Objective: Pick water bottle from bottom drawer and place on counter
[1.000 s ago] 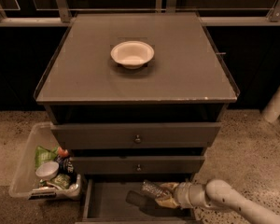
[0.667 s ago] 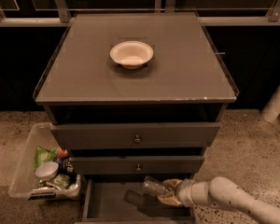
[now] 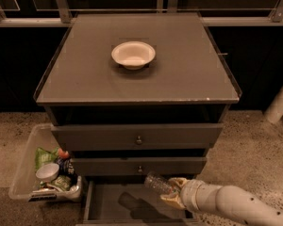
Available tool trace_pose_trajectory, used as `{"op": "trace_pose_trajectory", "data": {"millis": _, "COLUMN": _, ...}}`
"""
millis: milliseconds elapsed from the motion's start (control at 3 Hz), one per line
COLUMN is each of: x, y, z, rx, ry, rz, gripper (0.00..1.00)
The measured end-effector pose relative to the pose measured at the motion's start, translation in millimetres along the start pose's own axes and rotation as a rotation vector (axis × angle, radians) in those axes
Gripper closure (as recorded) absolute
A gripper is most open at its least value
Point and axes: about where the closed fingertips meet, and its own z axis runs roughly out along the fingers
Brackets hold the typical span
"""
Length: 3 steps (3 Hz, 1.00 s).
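Gripper (image 3: 173, 195) sits low at the front right of the bottom drawer (image 3: 108, 207), its yellowish fingers closed around one end of the water bottle (image 3: 158, 182). The white arm (image 3: 236, 205) comes in from the lower right corner of my view.

Against the frame a second ago, the bottle rides a little higher. It was lying low over the tray then; now it hangs clear of the grey floor, tilted, with its free end pointing up and left. Its dark shadow falls on the drawer floor below and to the left. The arm has followed the same small shift upward. Nothing else has moved.

What stands in my way is the middle drawer (image 3: 140, 165). Its knobbed front sits directly above the bottle, and the bottle's free end is just under its lower edge. The top drawer (image 3: 137, 136) juts out wider above that, and the counter (image 3: 132, 86) overhangs both.

On the counter, the white bowl (image 3: 133, 54) sits near the middle, toward the back, well apart from the front rim. Left of the cabinet, a clear plastic bin (image 3: 24, 166) of packets rests on the speckled floor, just beside the bottom drawer's left wall. A pale post (image 3: 282, 100) leans at the far right.
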Motion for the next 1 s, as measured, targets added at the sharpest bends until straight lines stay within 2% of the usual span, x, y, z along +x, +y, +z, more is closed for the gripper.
{"op": "trace_pose_trajectory", "data": {"millis": 333, "x": -41.1, "y": -28.8, "z": -74.8, "rx": 0.139, "ry": 0.016, "rz": -0.088, "gripper": 1.00}}
{"op": "trace_pose_trajectory", "data": {"millis": 667, "x": -49.4, "y": -36.1, "z": -93.5, "rx": 0.179, "ry": 0.032, "rz": -0.114, "gripper": 1.00}}
{"op": "trace_pose_trajectory", "data": {"millis": 1000, "x": -48.9, "y": -35.6, "z": -92.4, "rx": 0.176, "ry": 0.031, "rz": -0.113, "gripper": 1.00}}
